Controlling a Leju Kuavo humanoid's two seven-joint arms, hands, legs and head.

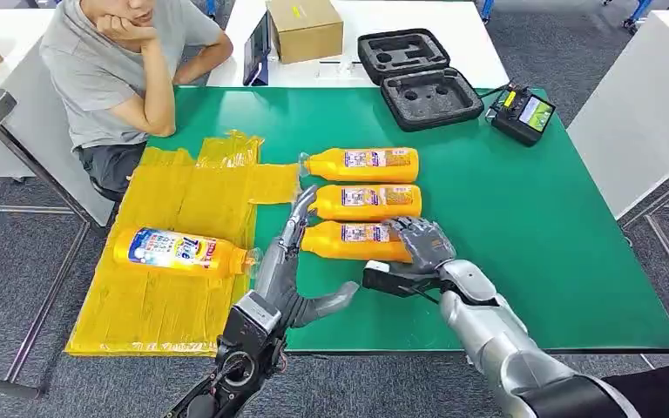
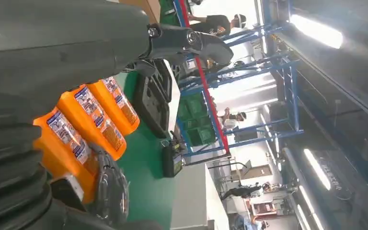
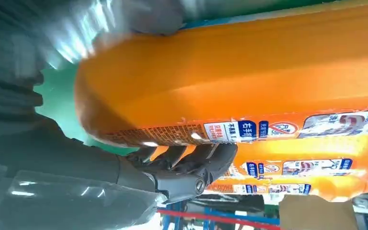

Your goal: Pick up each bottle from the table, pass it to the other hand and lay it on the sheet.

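While the right hand grips the nearest bottle, left hand fingers spread.

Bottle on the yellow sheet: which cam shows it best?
Head view: the bottle on the sheet lies whole on the yellow sheet, label up, cap toward the green table. Both wrist views face the three table bottles instead.

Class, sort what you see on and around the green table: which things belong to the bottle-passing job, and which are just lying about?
Part of the job:
- three orange bottles on the green table
- nearest bottle, gripped by the right hand
- left hand
- yellow sheet
- bottle already on the sheet

Lying about:
- cardboard box
- open black case
- small device
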